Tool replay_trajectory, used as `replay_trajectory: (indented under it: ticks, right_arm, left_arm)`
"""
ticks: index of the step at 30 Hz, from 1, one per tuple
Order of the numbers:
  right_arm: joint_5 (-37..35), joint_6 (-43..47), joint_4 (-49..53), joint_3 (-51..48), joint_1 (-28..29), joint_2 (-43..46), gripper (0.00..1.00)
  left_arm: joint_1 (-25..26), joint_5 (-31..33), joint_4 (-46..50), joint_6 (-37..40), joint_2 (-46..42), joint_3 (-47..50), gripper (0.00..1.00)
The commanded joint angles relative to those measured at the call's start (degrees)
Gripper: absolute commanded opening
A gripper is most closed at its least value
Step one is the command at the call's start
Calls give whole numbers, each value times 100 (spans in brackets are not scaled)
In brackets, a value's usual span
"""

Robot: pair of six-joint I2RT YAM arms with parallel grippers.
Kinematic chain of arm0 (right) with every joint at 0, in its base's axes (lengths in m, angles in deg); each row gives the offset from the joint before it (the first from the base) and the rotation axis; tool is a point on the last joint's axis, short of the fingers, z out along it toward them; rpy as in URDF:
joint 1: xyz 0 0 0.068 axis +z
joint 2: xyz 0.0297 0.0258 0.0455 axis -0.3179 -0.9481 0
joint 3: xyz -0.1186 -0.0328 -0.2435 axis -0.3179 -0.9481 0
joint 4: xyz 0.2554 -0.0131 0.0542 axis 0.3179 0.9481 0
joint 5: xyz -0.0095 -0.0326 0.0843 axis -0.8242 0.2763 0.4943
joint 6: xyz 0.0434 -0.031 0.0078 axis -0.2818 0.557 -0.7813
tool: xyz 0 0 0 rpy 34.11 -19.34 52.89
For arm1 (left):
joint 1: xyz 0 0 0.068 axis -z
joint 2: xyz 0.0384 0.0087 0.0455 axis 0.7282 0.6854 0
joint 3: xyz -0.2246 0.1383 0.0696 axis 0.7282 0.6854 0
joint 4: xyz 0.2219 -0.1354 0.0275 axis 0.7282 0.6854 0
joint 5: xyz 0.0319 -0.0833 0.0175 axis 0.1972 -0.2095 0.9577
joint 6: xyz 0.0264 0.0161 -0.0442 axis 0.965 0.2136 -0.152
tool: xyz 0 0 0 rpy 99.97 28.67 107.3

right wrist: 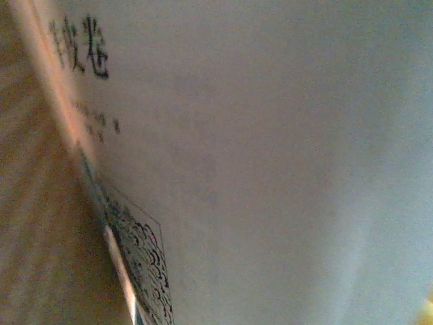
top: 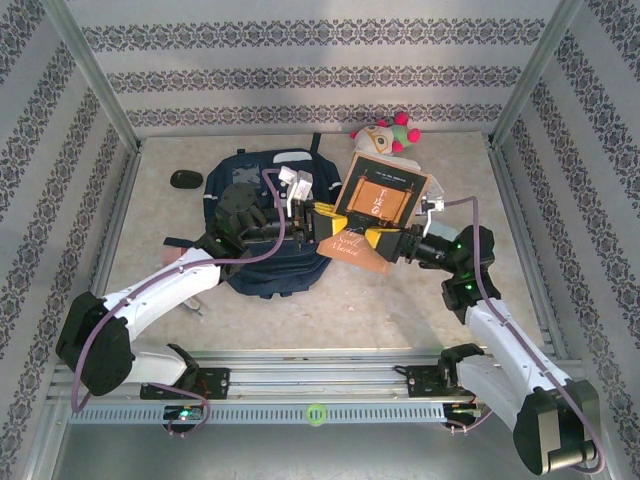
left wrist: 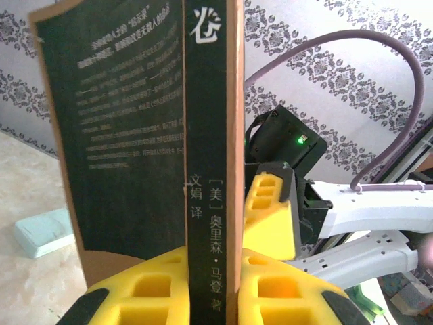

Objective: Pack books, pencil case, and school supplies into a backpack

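The brown-covered book (top: 375, 205), with its orange-red panel facing up, hangs tilted above the right side of the navy backpack (top: 250, 265). My left gripper (top: 318, 222) is shut on its spine edge; in the left wrist view the dark spine (left wrist: 211, 169) stands upright between the yellow fingers (left wrist: 145, 288). My right gripper (top: 385, 240) is open at the book's lower right edge, and one of its yellow fingers (left wrist: 270, 210) stands just right of the spine. A pale surface of the book (right wrist: 270, 149) sits very close in the right wrist view. The mint-green pencil case (left wrist: 40, 230) lies on the table.
A black oval object (top: 185, 179) lies at the back left of the table (top: 400, 300). A plush toy with pink pompoms (top: 385, 135) sits behind the book. Patterned walls and metal posts close in the table on three sides.
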Motion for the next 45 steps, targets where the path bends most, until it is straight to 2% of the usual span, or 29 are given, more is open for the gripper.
replay_trajectory:
  ticks: [1, 6, 9, 10, 11, 12, 16, 19, 22, 26, 30, 32, 35, 39, 43, 45]
  right_arm:
    - [564, 203, -322, 186, 206, 167, 91]
    - [27, 187, -184, 21, 138, 390, 90]
    - [-877, -22, 131, -15, 89, 419, 91]
    - [-965, -83, 70, -49, 91, 416, 90]
    - [-969, -101, -3, -60, 106, 420, 91]
    - [-1037, -56, 37, -51, 125, 446, 97]
    - [-1501, 104, 379, -72, 124, 494, 98]
    - [-1346, 74, 323, -29, 141, 390, 98]
    - [-1153, 42, 205, 21, 184, 336, 98]
    - [-324, 112, -46, 244, 283, 166, 98]
    - [285, 60, -305, 480, 450, 70, 97]
    - [397, 42, -409, 486, 473, 146, 92]
    - [198, 173, -434, 347, 463, 427, 78]
    - [-64, 261, -463, 212, 448, 674, 70]
    - [-347, 318, -463, 237, 443, 711, 58]
    - [-537, 413, -596, 245, 448, 695, 49]
  left_arm:
    - [-50, -148, -832, -79, -114, -290, 0]
    - [-50, 26, -662, 32, -145, -325, 0]
    - [-51, -13, -660, 9, -179, -334, 0]
    - [-51, -11, -634, 29, -216, -346, 0]
    - [-58, 29, -537, 107, -264, -357, 0]
    - [-59, 53, -389, 201, -317, -381, 0]
    - [-83, 92, -6, 430, -433, -535, 0]
    - [-146, 92, 188, 481, -474, -669, 0]
    - [-153, -20, -17, 285, -429, -680, 0]
    - [-151, -194, -501, -86, -308, -669, 0]
    - [-182, -176, -393, 13, -303, -625, 0]
    - [-224, -53, -193, 154, -347, -594, 0]
    - [-256, 343, 360, 600, -489, -495, 0]
    - [-291, 539, 855, 934, -554, -470, 0]
    - [-289, 387, 758, 875, -523, -433, 0]
    - [-301, 308, 680, 840, -487, -402, 0]
